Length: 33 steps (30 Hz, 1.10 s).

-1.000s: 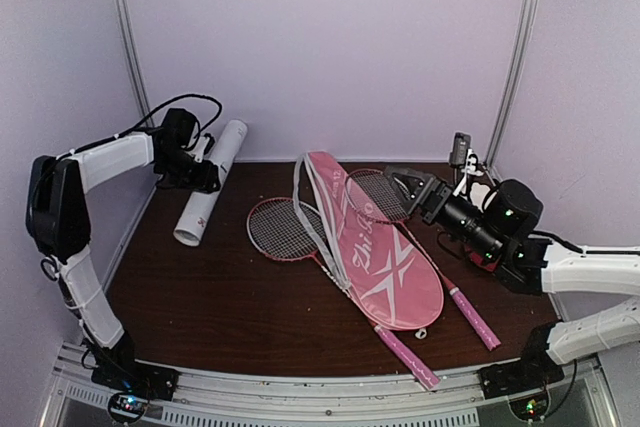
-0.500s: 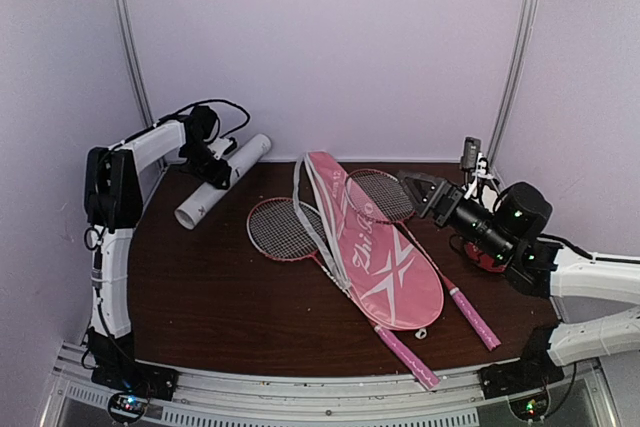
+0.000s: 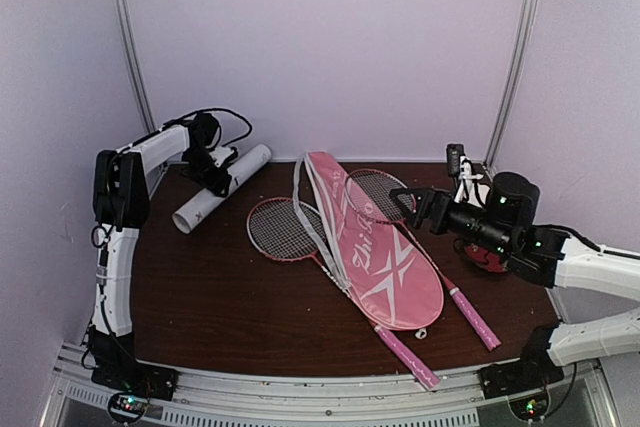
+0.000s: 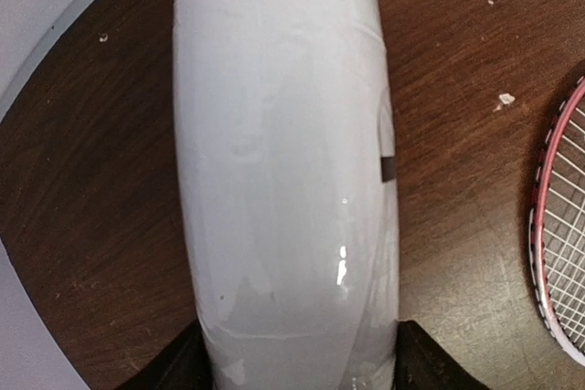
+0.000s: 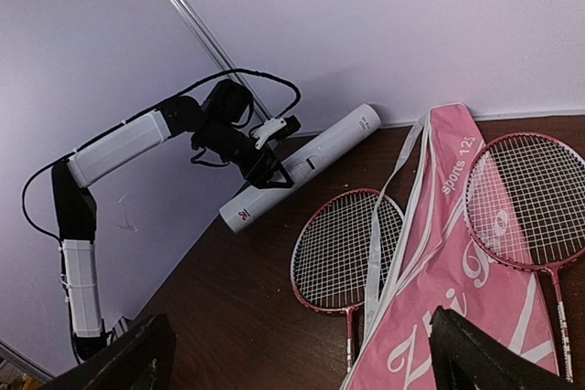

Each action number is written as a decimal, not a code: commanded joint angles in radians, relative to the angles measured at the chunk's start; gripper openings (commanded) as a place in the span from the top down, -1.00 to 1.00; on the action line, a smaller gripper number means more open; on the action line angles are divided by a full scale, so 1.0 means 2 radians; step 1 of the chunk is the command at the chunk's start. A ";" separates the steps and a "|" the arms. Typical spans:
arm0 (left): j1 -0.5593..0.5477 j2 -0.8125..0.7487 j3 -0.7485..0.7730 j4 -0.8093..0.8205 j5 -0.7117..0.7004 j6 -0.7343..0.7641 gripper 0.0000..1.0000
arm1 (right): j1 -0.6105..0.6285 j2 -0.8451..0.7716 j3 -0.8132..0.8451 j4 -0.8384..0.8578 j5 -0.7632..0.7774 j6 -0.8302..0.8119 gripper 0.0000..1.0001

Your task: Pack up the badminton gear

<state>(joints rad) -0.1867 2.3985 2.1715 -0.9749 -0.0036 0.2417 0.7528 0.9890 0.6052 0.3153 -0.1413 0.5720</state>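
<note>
Near: two racquets (image 3: pixel 283 229) lie on the table (image 3: pixel 220 297), one shaft running under the pink cover (image 3: pixel 385 257); neither is packed.
Right: your right gripper (image 3: pixel 408 205) hovers, jaws spread, empty.
Far left: your left gripper (image 3: pixel 216 175) is opening around the long white tube (image 4: pixel 283 162).
Step, likely: positioning the tube. Next: let go of the tube and steer clear of the wall.

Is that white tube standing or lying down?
On its side: the white tube slants across the far-left corner, left hand around it.
</note>
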 commanded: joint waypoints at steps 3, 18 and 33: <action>0.004 -0.013 0.027 -0.001 0.001 0.003 -0.71 | -0.005 0.036 0.071 -0.155 0.025 -0.050 -0.97; 0.005 -0.041 0.046 0.007 -0.015 0.004 -0.96 | 0.002 0.141 0.164 -0.294 0.028 -0.112 -0.73; -0.020 -0.228 -0.112 0.122 -0.025 -0.057 -0.96 | 0.080 0.357 0.339 -0.377 0.129 -0.081 -0.56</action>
<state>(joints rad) -0.1947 2.0632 2.0689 -0.8658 -0.0319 0.1734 0.8886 1.5929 1.1446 -0.3561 0.0032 0.3775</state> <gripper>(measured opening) 0.978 0.787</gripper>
